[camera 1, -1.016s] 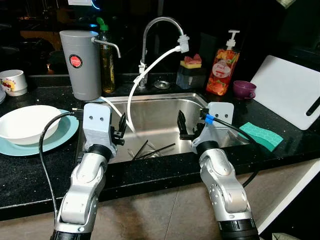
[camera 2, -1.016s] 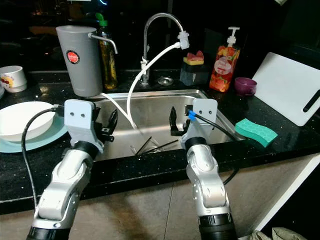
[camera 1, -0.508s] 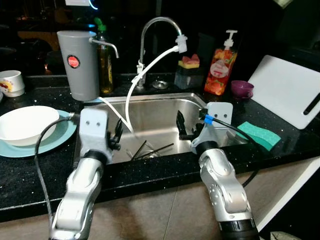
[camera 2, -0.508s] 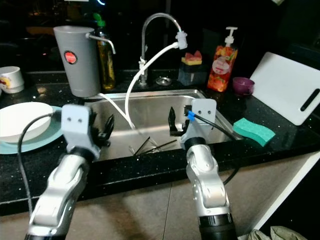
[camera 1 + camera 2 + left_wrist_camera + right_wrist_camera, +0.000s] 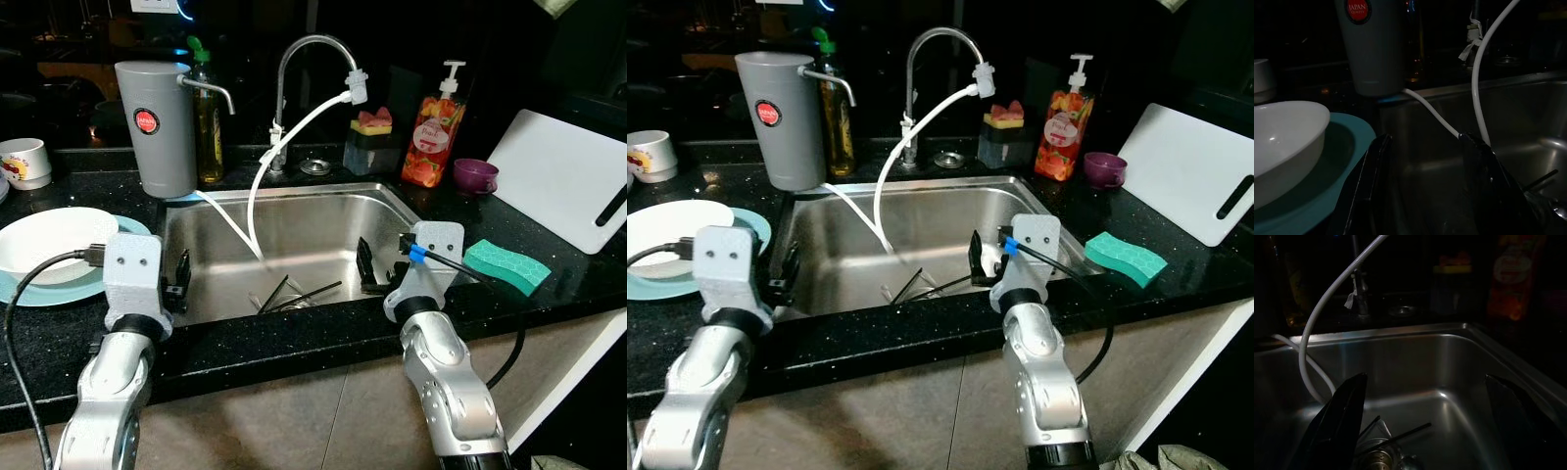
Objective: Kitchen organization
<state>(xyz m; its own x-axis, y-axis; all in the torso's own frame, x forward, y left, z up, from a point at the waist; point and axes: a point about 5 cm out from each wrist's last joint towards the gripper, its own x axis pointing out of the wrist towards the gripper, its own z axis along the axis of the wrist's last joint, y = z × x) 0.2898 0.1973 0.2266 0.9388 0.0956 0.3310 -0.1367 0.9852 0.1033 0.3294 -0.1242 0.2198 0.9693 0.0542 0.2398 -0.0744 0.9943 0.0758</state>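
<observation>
A steel sink lies in the black counter, with thin black sticks near its drain. My left gripper hangs open over the sink's left rim, next to a white bowl on a teal plate. Its fingers hold nothing. My right gripper stands open over the sink's front right part, above the basin floor, fingers spread wide and empty. A green sponge lies on the counter to its right.
A grey water jug, an oil bottle, the faucet with a white hose, a sponge holder, a soap bottle and a purple cup line the back. A white cutting board leans at right, a mug at far left.
My left arm has swung left, from over the basin to the sink's left rim by the plate. The right gripper has shifted slightly right and lower. Both stay open.
</observation>
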